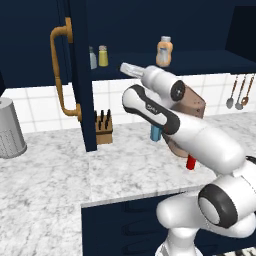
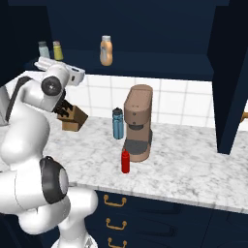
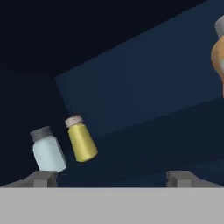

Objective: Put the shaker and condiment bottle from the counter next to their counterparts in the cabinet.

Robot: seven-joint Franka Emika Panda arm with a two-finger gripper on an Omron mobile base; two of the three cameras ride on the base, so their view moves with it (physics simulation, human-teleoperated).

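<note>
The worktop (image 2: 193, 169) is white-grey marbled stone over dark navy base cabinets (image 2: 145, 218) with brass pulls, backed by a wall of white tiles (image 2: 179, 99). Above it hangs the dark navy cabinet (image 1: 200, 62), its door (image 1: 80, 75) swung open with a long curved brass-orange handle (image 1: 59, 75). On the cabinet shelf the yellow-green shaker (image 1: 103, 56) stands just beside the slim grey shaker (image 1: 93, 58), both upright; the peach-orange bottle (image 1: 164, 51) stands well apart from them on the same shelf. The claw (image 3: 111, 177) is spread wide and holds nothing, pointing into the cabinet near the two shakers, apart from both. Down on the worktop, the red condiment bottle (image 2: 125, 161) stands upright just in front of the brown coffee machine (image 2: 138, 123), with a blue flask (image 2: 117, 123) just beside that machine. A wooden knife block (image 1: 103, 127) sits on the worktop below the shakers, by the open door. A grey ribbed canister (image 1: 10, 127) stands beyond the door, and utensils (image 1: 239, 92) hang on the tiles past the coffee machine
</note>
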